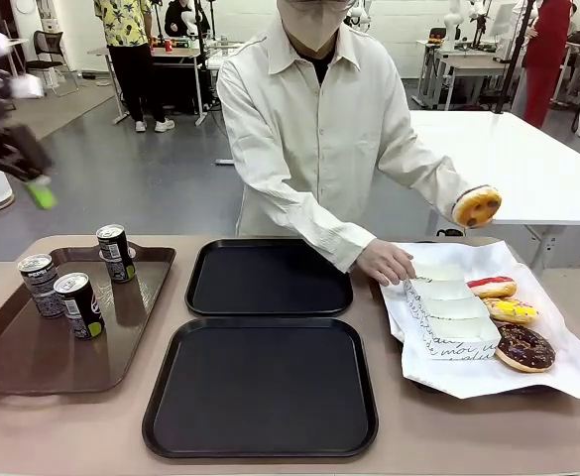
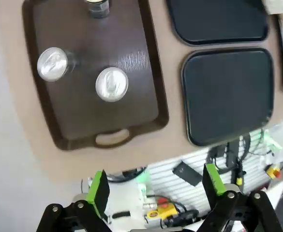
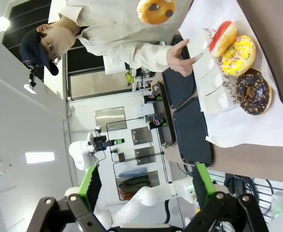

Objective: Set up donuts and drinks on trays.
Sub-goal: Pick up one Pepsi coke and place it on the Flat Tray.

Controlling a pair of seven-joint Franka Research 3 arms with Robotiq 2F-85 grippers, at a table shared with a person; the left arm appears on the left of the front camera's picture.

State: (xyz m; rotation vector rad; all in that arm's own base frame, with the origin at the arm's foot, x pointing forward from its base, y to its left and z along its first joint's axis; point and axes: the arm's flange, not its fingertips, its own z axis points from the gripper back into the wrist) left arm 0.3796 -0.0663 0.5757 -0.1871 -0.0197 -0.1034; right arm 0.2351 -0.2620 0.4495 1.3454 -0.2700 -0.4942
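Note:
Three dark drinks cans point(image 1: 79, 303) point(image 2: 111, 84) stand on a brown tray point(image 1: 32, 362). Two black trays lie mid-table, one near point(image 1: 260, 389) point(image 2: 228, 94) and one far point(image 1: 270, 278). Red point(image 1: 492, 287), yellow point(image 1: 511, 310) and chocolate point(image 1: 523, 346) donuts lie bare on white paper. They show again as red point(image 3: 223, 38), yellow point(image 3: 238, 54) and chocolate point(image 3: 251, 91). The person holds up a golden-brown donut point(image 1: 477, 206) point(image 3: 156, 10) with dark spots; the other hand point(image 1: 387, 263) rests on a stack of sleeves point(image 1: 453, 312). My left gripper point(image 1: 34, 188) point(image 2: 156, 186) hovers open high above the brown tray. My right gripper point(image 3: 147, 182) is open, holding nothing.
The paper-lined tray point(image 1: 567, 377) fills the table's right end. The person stands at the far edge behind the black trays. Other tables and people show farther back in the room.

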